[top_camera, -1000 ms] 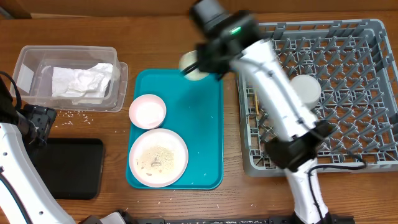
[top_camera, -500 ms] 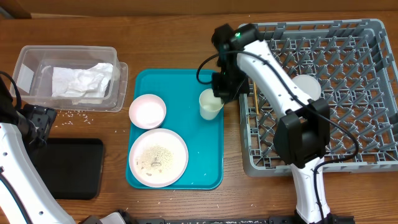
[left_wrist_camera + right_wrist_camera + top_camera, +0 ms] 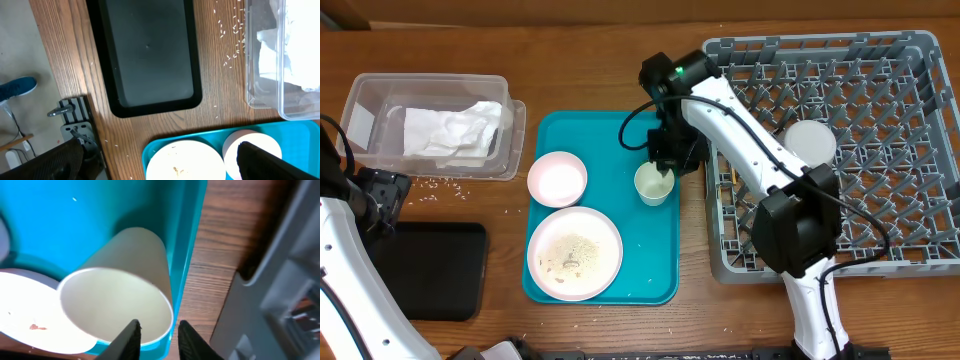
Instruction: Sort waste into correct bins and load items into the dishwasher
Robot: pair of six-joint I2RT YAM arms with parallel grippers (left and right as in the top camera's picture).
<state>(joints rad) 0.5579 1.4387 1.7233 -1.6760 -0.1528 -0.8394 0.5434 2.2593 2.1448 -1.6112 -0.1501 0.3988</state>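
The right pincer (image 3: 157, 337) stands parted astride the rim of the one white cup (image 3: 120, 295), which sits upright on the teal tray (image 3: 620, 140) beside one pink bowl (image 3: 557, 178) and one plate (image 3: 574, 252). The left pincer (image 3: 160, 162) hangs released and empty above the tabletop (image 3: 220, 125).
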